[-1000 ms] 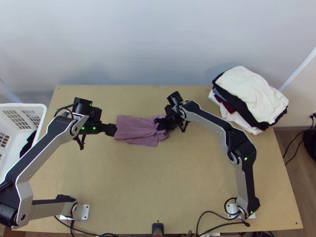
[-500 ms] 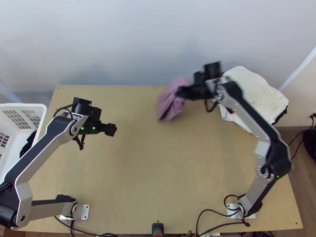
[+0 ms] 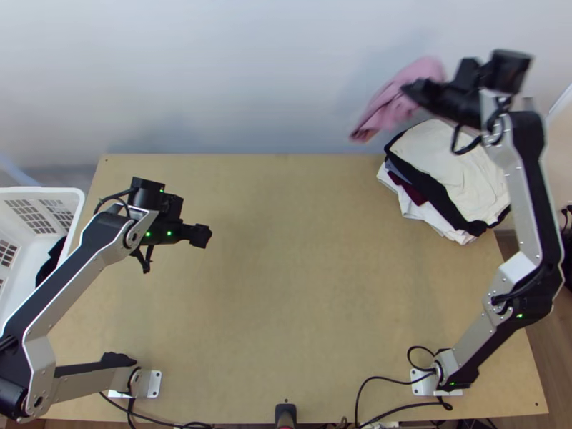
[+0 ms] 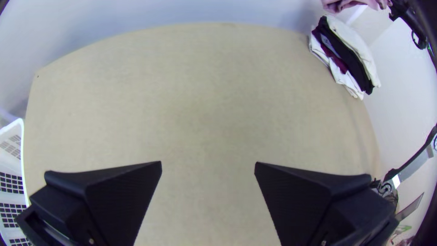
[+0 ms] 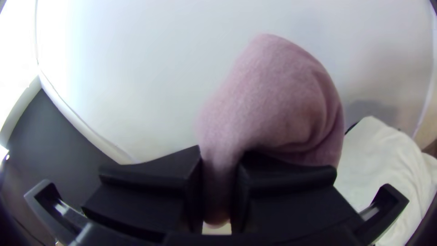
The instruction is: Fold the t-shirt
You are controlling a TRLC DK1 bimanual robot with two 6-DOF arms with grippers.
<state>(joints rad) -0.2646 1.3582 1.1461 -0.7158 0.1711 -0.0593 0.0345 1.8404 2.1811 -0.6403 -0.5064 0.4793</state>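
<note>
High over the table's back right, my right gripper point(image 3: 415, 89) is shut on the mauve t-shirt point(image 3: 390, 107), which hangs bunched in the air, left of and above the clothes pile. In the right wrist view, the t-shirt point(image 5: 277, 100) is pinched between the two fingers of my right gripper point(image 5: 218, 187), with a rounded fold bulging beyond them. My left gripper point(image 3: 202, 235) stays over the left part of the table; in the left wrist view, the fingers of my left gripper point(image 4: 208, 166) stand wide apart over bare wood.
A pile of folded clothes point(image 3: 450, 168), white on top with black and dark red layers, lies at the table's back right corner. The white basket point(image 3: 71, 194) stands at the left edge with dark cloth inside. A pale wall point(image 3: 250, 79) rises behind the table point(image 3: 300, 300).
My right gripper has lifted the t-shirt off the table and carried it up and to the right, towards the clothes pile. The left arm has hardly moved.
</note>
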